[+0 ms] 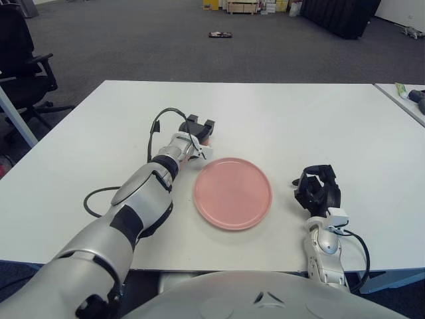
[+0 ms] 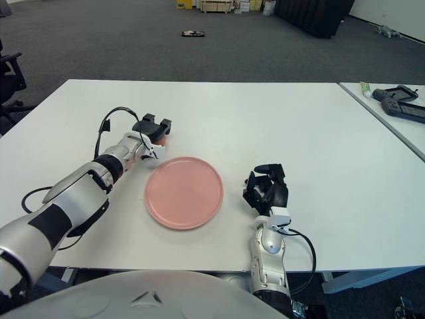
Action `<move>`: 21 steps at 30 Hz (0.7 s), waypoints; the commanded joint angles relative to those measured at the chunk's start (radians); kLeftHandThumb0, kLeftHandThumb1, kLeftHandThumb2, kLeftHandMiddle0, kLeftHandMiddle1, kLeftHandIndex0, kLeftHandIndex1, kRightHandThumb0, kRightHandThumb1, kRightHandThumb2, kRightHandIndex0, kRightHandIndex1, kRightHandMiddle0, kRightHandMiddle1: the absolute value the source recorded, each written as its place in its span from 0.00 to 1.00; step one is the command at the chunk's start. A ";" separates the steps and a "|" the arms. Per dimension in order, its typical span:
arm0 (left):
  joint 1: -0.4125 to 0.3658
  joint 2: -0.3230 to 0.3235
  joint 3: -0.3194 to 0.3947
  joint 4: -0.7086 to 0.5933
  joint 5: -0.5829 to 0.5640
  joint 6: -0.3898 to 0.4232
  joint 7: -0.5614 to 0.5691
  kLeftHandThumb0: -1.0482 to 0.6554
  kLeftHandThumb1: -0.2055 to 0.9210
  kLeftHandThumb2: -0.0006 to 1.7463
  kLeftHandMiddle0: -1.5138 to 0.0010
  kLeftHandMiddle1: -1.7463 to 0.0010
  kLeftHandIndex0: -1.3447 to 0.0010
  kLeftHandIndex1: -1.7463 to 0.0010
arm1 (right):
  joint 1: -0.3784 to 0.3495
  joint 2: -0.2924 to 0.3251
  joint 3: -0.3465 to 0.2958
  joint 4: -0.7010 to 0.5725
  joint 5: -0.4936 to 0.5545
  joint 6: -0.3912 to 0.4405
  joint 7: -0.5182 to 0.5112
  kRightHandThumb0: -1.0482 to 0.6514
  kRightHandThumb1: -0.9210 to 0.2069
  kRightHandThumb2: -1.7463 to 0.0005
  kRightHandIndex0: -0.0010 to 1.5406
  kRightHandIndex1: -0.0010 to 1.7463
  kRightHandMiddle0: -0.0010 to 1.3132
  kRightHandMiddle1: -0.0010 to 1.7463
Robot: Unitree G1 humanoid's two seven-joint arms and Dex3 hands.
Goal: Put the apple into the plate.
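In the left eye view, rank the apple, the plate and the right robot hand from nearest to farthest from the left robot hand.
1. Apple, within the left robot hand, mostly hidden.
2. Plate, just to its right, nearer the robot.
3. Right robot hand, beyond the plate's right edge.

A white worktop [image 1: 299, 113] stands on dark grey carpet [image 1: 146, 40] in an open office. A black swivel chair [image 1: 23, 60] sits at left, a second white table [image 2: 392, 113] at right. Cardboard boxes [image 1: 242, 6] and dark bags [image 1: 342, 14] line the far end.
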 commanded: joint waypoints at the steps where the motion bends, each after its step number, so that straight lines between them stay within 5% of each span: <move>1: 0.073 0.001 0.039 0.032 -0.037 0.025 -0.061 0.60 0.39 0.77 0.53 0.10 0.67 0.00 | 0.017 0.020 -0.008 0.010 0.012 0.037 -0.005 0.39 0.25 0.48 0.37 0.88 0.28 1.00; 21: 0.090 -0.035 0.403 0.017 -0.364 0.116 -0.184 0.61 0.29 0.85 0.45 0.11 0.61 0.00 | 0.022 0.023 -0.011 -0.017 0.011 0.067 -0.009 0.39 0.23 0.49 0.35 0.86 0.27 1.00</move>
